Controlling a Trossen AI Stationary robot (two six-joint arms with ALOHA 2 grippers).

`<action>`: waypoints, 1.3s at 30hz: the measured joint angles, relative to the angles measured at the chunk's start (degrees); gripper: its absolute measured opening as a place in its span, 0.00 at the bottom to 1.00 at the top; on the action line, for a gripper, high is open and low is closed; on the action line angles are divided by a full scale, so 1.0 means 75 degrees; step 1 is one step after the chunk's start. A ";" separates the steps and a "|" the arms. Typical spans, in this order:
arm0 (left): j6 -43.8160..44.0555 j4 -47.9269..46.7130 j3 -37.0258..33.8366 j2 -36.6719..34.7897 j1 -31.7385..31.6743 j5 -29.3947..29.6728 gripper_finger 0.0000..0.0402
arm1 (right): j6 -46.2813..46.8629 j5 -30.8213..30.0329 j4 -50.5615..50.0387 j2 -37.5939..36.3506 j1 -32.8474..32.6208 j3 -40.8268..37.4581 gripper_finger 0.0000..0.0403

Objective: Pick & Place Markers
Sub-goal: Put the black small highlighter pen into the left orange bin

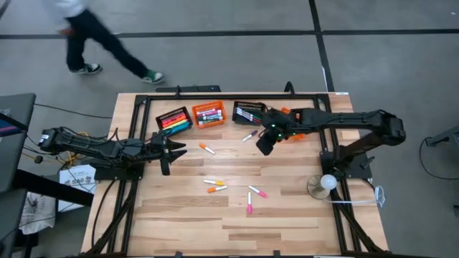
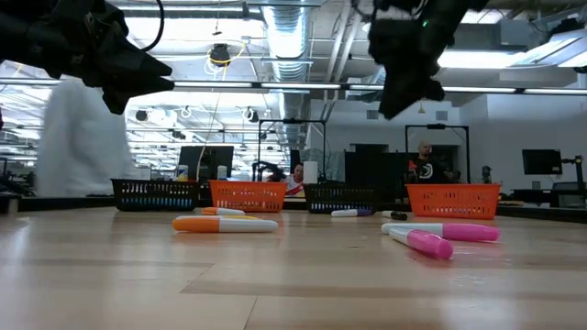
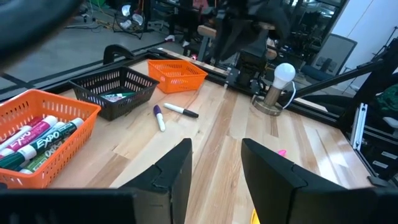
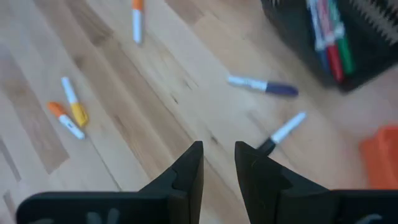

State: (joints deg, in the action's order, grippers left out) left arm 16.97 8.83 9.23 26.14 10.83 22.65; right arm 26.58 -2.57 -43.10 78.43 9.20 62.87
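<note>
Seven markers (image 1: 215, 185) loose on surface (image 1: 287, 215), frame centre. My right tool (image 4: 218, 163) above black-capped marker (image 4: 281, 133), narrowly parted, empty. My left tool (image 3: 216, 167) mid-left, parted, empty.

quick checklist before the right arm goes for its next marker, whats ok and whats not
1. Right gripper empty, fingers apart with a narrow gap: ok.
2. Target in sight: black-capped marker lies just ahead of the right fingers, purple-capped marker beyond it: ok.
3. Targets loose on the table, apart from each other: ok.
4. Right gripper down at marker height: not ok, it hangs well above the table in the low view.
5. Left gripper open, empty, away from the right arm's side: ok.
6. Black basket has spare room: cannot tell.
</note>
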 joint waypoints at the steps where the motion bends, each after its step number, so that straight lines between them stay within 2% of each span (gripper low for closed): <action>1: 0.0000 0.0020 -0.0003 0.0024 0.0000 0.0000 0.34 | 0.0201 0.0080 -0.0014 0.0135 0.0043 0.0000 0.20; 6: 0.0000 0.0034 -0.0003 0.0039 0.0000 0.0000 0.34 | 0.0662 0.0747 -0.0022 0.0845 0.0289 -0.0006 0.21; 14: 0.0003 0.0086 -0.0003 0.0036 0.0000 0.0000 0.34 | 0.0672 0.0745 -0.0041 0.1600 0.0880 -0.0006 0.28; 21: 0.0000 0.0086 -0.0003 0.0036 0.0000 0.0000 0.34 | 0.1038 0.0762 -0.0084 0.2190 0.1420 -0.0006 0.42; 27: -0.0007 0.0086 -0.0003 0.0038 0.0000 0.0000 0.34 | 0.1278 0.0745 -0.0018 0.2603 0.1544 -0.0006 0.52; 32: -0.0009 0.0086 -0.0003 0.0036 0.0000 0.0000 0.34 | 0.1598 0.0555 0.0023 0.2714 0.1541 -0.0006 0.52; 35: -0.0013 0.0087 -0.0003 0.0036 0.0000 0.0002 0.34 | 0.1605 0.0243 0.0027 0.2714 0.1538 -0.0006 0.51; 39: -0.0026 0.0086 -0.0003 0.0039 0.0000 0.0003 0.34 | 0.1607 0.0219 0.0042 0.2714 0.1538 -0.0006 0.48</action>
State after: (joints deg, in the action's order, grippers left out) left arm 16.78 9.47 9.21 26.43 10.83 22.68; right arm 38.63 -0.93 -42.78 98.78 20.73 62.83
